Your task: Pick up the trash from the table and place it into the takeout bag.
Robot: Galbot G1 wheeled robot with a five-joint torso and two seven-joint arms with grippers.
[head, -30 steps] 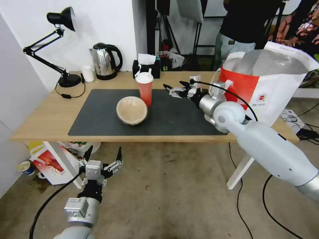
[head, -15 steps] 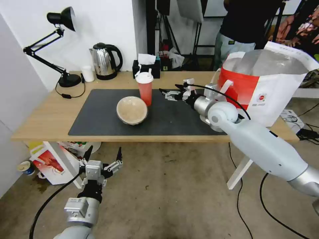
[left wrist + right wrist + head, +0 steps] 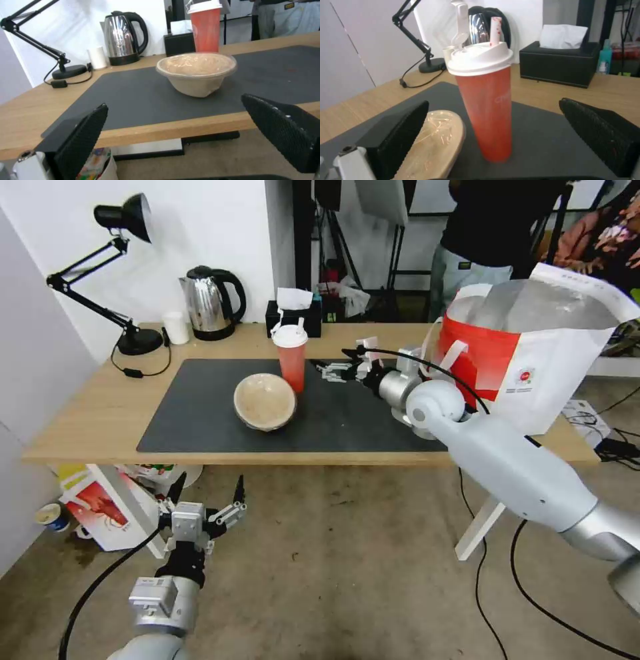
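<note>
A red drink cup (image 3: 291, 357) with a white lid and straw stands on the dark mat of the table (image 3: 87, 413). A beige paper bowl (image 3: 265, 401) sits just in front of it and to its left. My right gripper (image 3: 328, 359) hovers open over the mat just right of the cup. In the right wrist view the cup (image 3: 485, 107) stands a short way ahead, centred between the open fingers (image 3: 400, 140), with the bowl (image 3: 433, 142) beside it. The takeout bag (image 3: 533, 347) stands open at the table's right end. My left gripper (image 3: 209, 483) is held open just in front of the table's front edge, a little above table height, facing the bowl (image 3: 196, 72).
A steel kettle (image 3: 212, 302), a black tissue box (image 3: 293, 317), a small white cup (image 3: 177, 328) and a black desk lamp (image 3: 127, 280) line the table's back edge. A red-and-white carton (image 3: 100, 507) lies under the table at left. Cables run across the floor at right.
My right gripper has moved left across the mat, closer to the red cup. The left arm, cup, bowl and bag have stayed put.
</note>
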